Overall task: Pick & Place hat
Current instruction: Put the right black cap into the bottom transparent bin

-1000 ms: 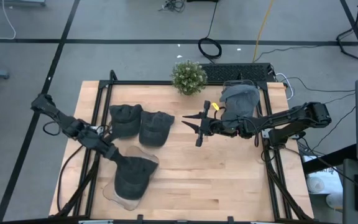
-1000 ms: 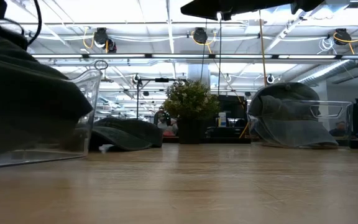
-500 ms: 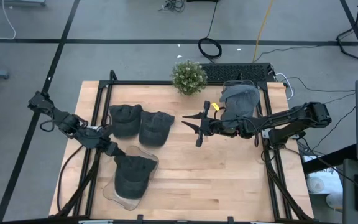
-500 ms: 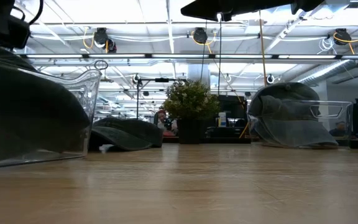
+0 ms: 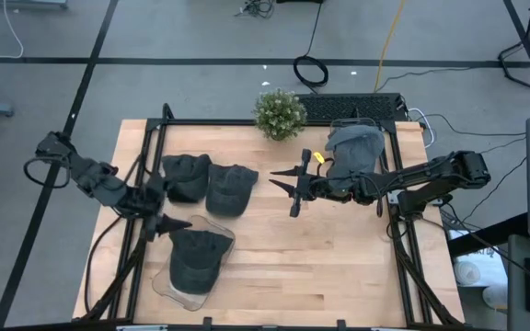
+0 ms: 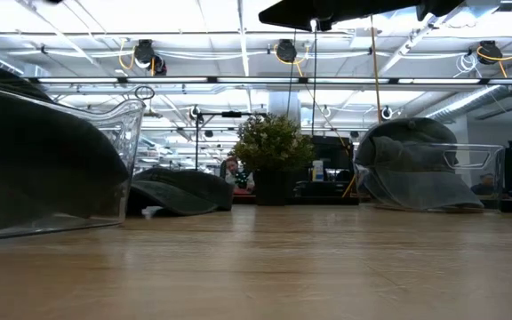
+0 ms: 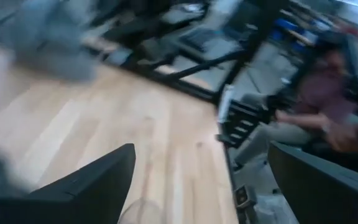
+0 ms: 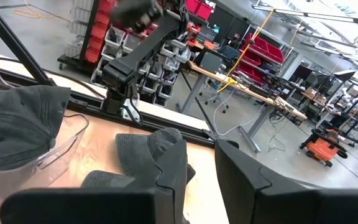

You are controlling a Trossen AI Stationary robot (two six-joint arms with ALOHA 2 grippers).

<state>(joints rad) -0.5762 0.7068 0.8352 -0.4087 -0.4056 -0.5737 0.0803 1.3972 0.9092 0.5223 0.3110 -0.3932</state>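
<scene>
The two loose hats (image 5: 207, 185) are flanked by spread-fingered, empty grippers, the left gripper (image 5: 161, 223) lying nearer than the right gripper (image 5: 286, 188).

2 dark jointed arms trail black cables.

High view straight down; low view level, sharing plant (image 5: 279, 113) (image 6: 274, 142).

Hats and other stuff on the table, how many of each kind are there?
Dark hats: 4 — hat in near tray, two loose hats, hat in far tray
Clear trays: 2 — near tray, far tray
Potted plants: 1 — plant
Total: 7
</scene>
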